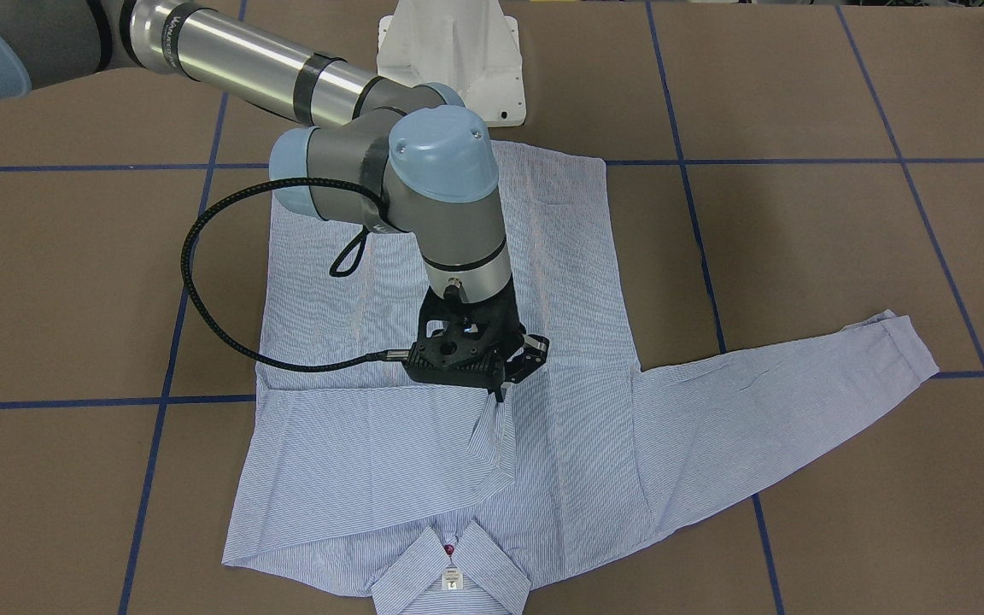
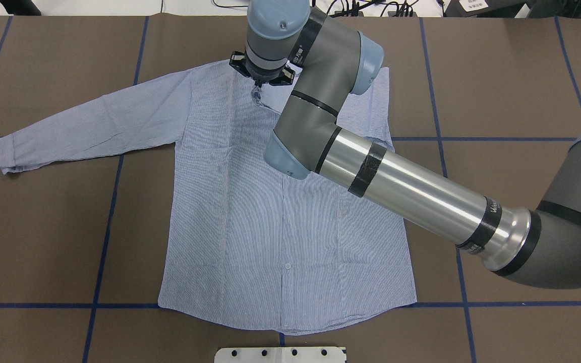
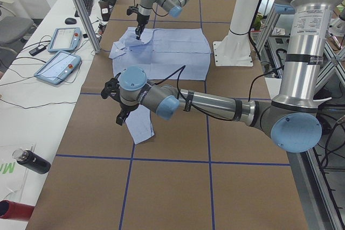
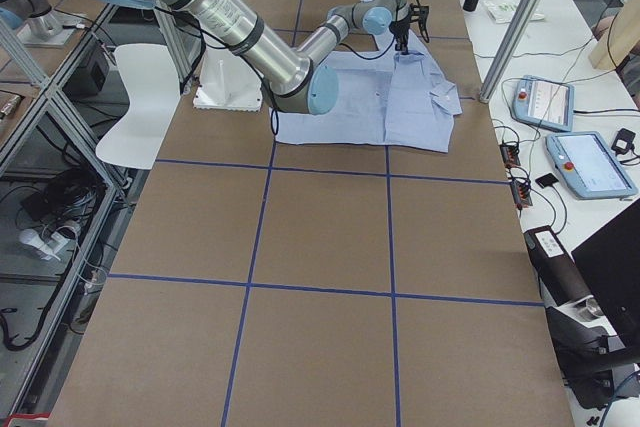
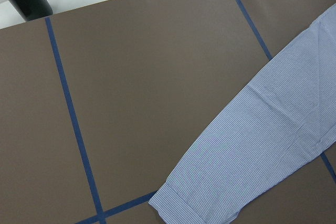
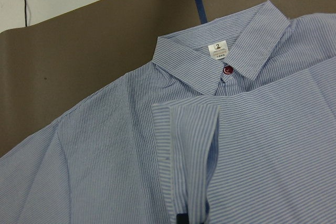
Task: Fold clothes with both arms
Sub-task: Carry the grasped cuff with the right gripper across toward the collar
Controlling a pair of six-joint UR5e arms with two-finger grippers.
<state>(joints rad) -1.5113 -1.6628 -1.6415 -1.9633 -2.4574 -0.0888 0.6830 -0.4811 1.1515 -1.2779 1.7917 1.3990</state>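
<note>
In the front-facing view, the shirt [image 1: 560,444] is seen spread flat on the tabletop [image 1: 842,256], with its collar [image 1: 449,581] at the bottom edge of the frame. The folded sleeve [image 1: 355,444] is laid across the chest at lower left, and the free sleeve [image 1: 791,384] is stretched out to the right. At the frame's centre the right pincer [image 1: 502,386] appears clenched on the folded sleeve's end, and the cloth is puckered up towards it.

In the overhead view the same pincer is found at top centre, over the upper chest, with the free sleeve laid out to the left.

In the left side view the left pincer [image 3: 115,103] is held above the free sleeve's end, at centre left. It is open and holds nothing.

In the left wrist view much of the free sleeve [image 5: 178,203] is shown with its cuff, lying flat at the lower right.

In the right wrist view the gripped cuff [image 6: 189,129] is seen just below the neck label [image 6: 218,49] and the red button [image 6: 228,70].

The sleeve fold is judged to be the step in hand. It would be done well if the cuff were lowered straight onto the chest and the sleeve kept taut so that no crease is trapped. The grip is best let go only once the cloth lies flat, so that the body beneath is not dragged.
</note>
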